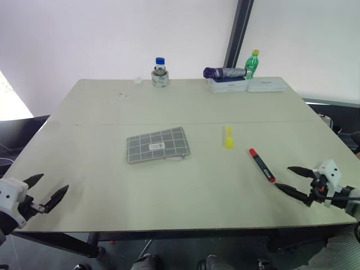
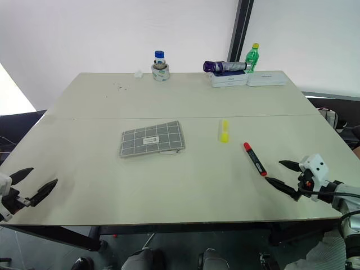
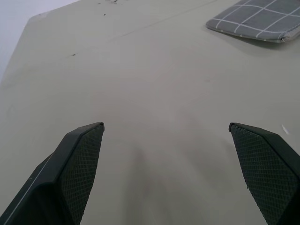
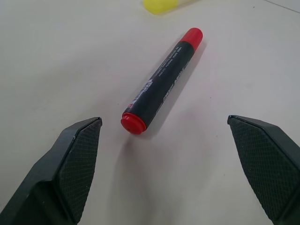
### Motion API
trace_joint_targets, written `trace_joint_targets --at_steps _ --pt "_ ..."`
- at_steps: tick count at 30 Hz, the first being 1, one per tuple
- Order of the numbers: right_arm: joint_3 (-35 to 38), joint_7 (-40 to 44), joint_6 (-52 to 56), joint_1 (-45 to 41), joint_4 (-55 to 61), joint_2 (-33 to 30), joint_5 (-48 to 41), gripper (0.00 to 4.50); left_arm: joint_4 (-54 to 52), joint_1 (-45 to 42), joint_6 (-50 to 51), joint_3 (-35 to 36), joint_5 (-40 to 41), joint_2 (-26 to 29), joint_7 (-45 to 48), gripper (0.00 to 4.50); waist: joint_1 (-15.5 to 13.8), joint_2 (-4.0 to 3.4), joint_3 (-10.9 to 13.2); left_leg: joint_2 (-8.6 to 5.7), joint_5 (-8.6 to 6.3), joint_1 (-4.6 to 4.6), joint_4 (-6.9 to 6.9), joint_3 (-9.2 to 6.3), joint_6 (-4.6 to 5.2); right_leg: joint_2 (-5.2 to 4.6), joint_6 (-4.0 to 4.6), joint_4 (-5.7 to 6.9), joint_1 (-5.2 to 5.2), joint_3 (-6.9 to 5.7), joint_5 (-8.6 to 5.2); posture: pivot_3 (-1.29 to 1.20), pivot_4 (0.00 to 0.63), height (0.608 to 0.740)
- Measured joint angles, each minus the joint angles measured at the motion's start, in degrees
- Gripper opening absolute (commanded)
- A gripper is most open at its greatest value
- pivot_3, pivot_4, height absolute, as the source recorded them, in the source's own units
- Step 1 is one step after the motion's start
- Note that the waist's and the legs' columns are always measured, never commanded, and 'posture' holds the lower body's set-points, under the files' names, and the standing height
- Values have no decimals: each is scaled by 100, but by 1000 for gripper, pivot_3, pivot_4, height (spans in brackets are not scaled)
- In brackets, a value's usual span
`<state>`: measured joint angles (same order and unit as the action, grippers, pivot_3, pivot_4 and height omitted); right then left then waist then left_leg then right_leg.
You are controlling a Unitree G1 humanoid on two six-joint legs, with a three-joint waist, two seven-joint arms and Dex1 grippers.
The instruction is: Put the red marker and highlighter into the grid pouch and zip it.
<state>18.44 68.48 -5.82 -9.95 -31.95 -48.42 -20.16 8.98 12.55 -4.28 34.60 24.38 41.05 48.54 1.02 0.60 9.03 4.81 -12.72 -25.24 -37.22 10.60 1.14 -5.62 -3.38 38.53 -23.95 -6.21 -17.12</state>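
Over the near edge of the bench (image 1: 169, 208): both grippers are hovering with nothing between their fingers.
Left gripper (image 1: 49, 190): it is hanging at the near left corner, fingers spread wide, gripping nothing and touching nothing; in its wrist view bare bench top is lying between the two black fingers (image 3: 75, 168).
Right gripper (image 1: 287, 179): it is hanging near the near right corner, fingers spread wide and empty, pointing toward the near red end of the red marker without touching it.
Red marker (image 1: 261, 165): it is lying flat on the right half of the bench, just ahead of the right gripper, slanting away from it; black barrel with pale print, red cap at one end and red plug at the other.
Highlighter (image 1: 228, 136): short bright yellow pen, lying flat just beyond the marker toward the middle of the bench, apart from it.
Grid pouch (image 1: 157, 144): grey fabric with white grid lines and a small white label, lying flat near the bench's centre, well apart from both grippers; whether its zipper is closed I cannot tell.
Far edge: a blue-capped jar (image 1: 160, 72), a green bottle (image 1: 251, 63) and white boxes (image 1: 247, 85) are standing there.
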Motion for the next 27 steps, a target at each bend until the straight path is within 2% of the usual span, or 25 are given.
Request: trace_joint_targets --at_steps 12,19,27 --pt "-34 -5 -54 -164 -96 22 88 4467 125 -136 -289 -42 -141 1 99 4500 3 0 0 0 0 0 0 0 0 0 0 0 0 0 0 0 150 740" --pt "-157 -27 -55 -443 -122 165 92 4467 145 -237 -875 -72 -249 -22 132 4500 12 0 0 0 0 0 0 1 0 1 0 0 -1 0 0 0 150 740" --pt "-180 -180 367 -823 132 293 -69 4467 270 -415 -1066 -243 -369 -51 103 4500 -11 -1 0 0 1 0 -1 1 0 1 -1 1 1 -2 1 0 150 740"
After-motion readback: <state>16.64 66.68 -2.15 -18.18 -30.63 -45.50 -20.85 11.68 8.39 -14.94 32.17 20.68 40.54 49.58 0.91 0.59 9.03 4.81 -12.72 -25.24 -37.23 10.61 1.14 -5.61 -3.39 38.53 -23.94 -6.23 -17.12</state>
